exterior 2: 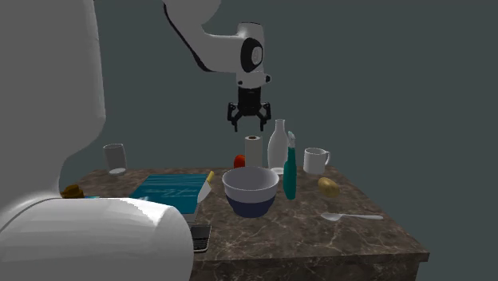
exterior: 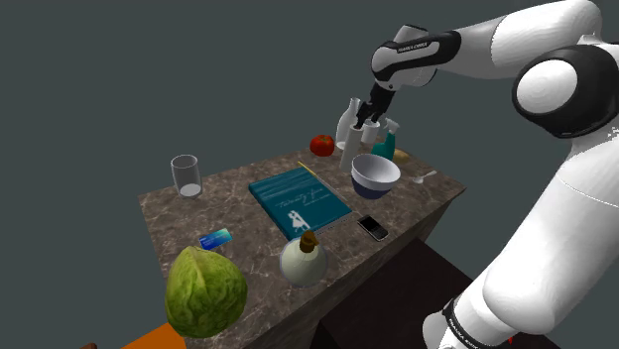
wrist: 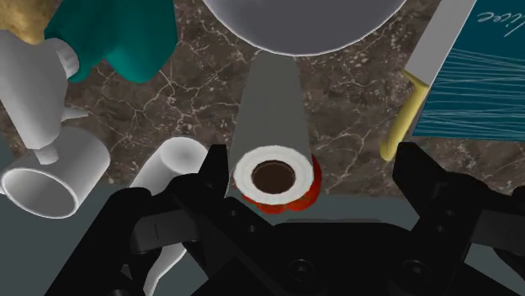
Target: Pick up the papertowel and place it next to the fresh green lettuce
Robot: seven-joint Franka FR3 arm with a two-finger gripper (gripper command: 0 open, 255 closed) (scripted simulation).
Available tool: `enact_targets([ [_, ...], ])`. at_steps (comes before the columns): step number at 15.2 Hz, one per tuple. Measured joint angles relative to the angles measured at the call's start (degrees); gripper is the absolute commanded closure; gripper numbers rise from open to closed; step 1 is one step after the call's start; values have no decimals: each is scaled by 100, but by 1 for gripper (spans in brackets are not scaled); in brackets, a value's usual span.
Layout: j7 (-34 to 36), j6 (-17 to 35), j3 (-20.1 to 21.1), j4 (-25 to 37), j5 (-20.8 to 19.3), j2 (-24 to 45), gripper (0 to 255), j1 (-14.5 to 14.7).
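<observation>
the white arm's all-black two-finger gripper hangs over the far side of the dark marbled stone table with its fingers spread wide, pinching nothing. directly beneath it the white paper towel roll stands upright on the tabletop, with a gap of air between its top and the fingertips in the second exterior view. the roll is a plain, smooth cylinder, pale white to grey along its side. in the wrist view its top is a white ring around a dark brown core hole. in that view the top sits between the two fingers, nearer one of them, and neither finger touches it.

a round red fruit lies just behind the roll. a tall white bottle stands just beside it, with a teal spray bottle and a white mug close by. a large bowl, white inside and dark blue outside, sits just in front of the roll in the second exterior view. a teal book lies flat at the middle of the table, with a yellow-handled knife along its edge.

the big round green lettuce sits at the near corner in the shoulder view, well apart from the roll. the book and a round white flask with a brown cork lie between them.
</observation>
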Motion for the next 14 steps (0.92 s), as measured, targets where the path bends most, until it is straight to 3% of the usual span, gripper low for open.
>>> enact_targets([
  [5,-324,103,6,473,369,689,0,-183],
  [14,-407,425,54,370,499,927,0,-207],
])
